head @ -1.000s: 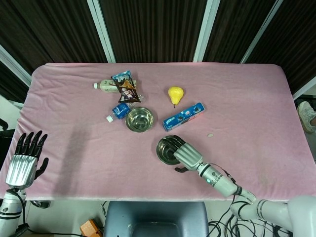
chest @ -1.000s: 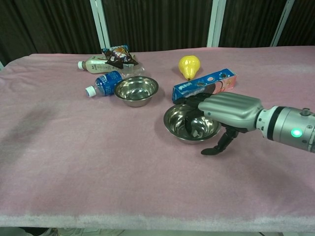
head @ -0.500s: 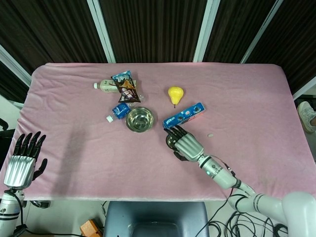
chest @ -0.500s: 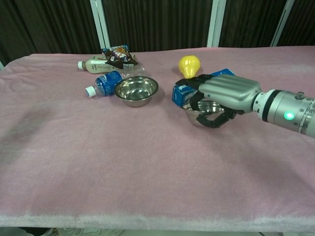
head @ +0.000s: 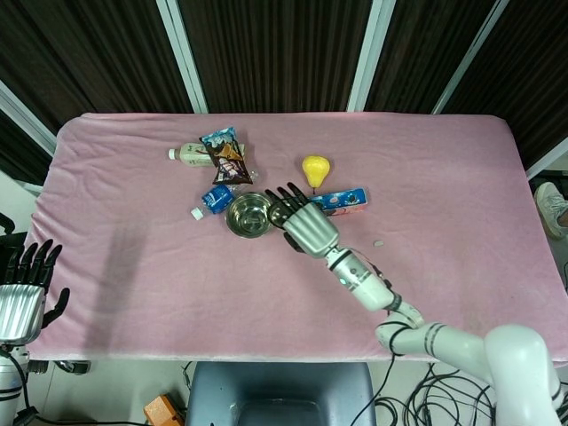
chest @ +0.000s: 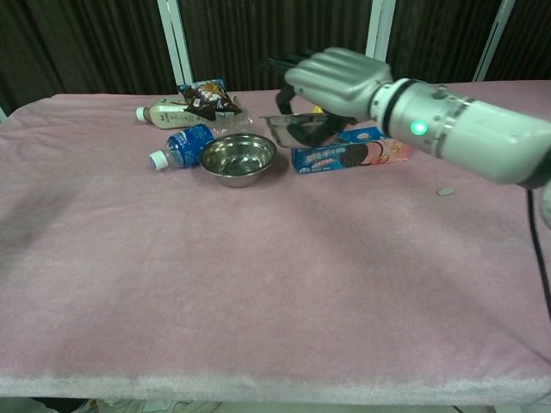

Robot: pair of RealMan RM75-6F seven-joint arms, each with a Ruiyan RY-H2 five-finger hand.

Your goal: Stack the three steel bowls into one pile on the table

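One steel bowl (head: 249, 216) (chest: 238, 157) stands upright on the pink table beside the blue bottle. My right hand (head: 303, 224) (chest: 337, 76) holds a second steel bowl (chest: 298, 129) in the air, gripping it from above, just right of and behind the standing bowl. In the head view the hand covers most of the held bowl. I see no third bowl apart from these. My left hand (head: 22, 295) hangs off the table's front left corner with fingers apart and nothing in it.
A blue cookie box (head: 344, 201) (chest: 349, 155) lies right of the bowls, a yellow pear (head: 314, 169) behind it. A blue bottle (chest: 182, 144), a tea bottle (chest: 164, 111) and a snack bag (chest: 205, 95) lie back left. A small white bit (chest: 445, 191) lies at the right.
My right hand has taken the front bowl off the table and carried it up and to the back left, close to the other bowl. The left hand has shifted slightly sideways.
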